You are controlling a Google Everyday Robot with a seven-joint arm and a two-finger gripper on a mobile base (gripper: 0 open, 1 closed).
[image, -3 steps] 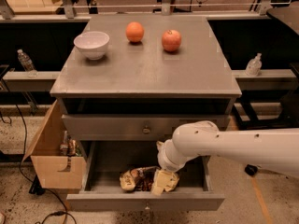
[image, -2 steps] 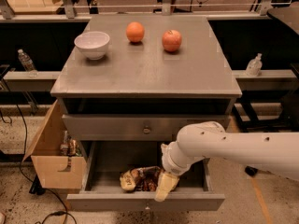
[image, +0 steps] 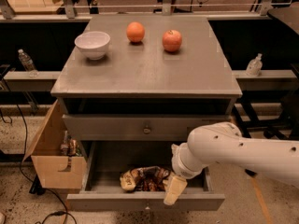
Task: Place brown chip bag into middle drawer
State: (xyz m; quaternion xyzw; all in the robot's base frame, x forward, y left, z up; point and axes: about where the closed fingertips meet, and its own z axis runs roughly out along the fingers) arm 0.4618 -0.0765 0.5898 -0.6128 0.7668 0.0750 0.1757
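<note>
Arm has swung a bit right and toward the drawer front since 1.0 s ago. The gripper point(image: 174, 190) has come off the top of the brown chip bag point(image: 142, 178) and now hangs at the bag's right end, overlapping the front rail of the open drawer point(image: 117, 202).

Grey cabinet point(image: 140, 73) fills the middle of the view, standing on a speckled floor point(image: 14, 134) with rails and shelving behind. White arm point(image: 243, 150) enters from the right, low, in front of the cabinet. Closed drawer point(image: 107, 127) with a knob point(image: 146, 130) sits just above the open one. Cardboard box point(image: 51, 167) leans against the cabinet's left side, flaps open.

The brown chip bag lies flat inside the open drawer, near its middle front, crinkled. On the cabinet top are a white bowl point(image: 92, 44) at back left, an orange point(image: 135, 31) at back centre and a red fruit point(image: 172, 40) just right of it, all apart. Two plastic bottles stand on the side ledges, one left point(image: 25, 59) and one right point(image: 254, 65).

The gripper holds nothing that shows. It is fully open. Cannot tell whether it touches the bag.
</note>
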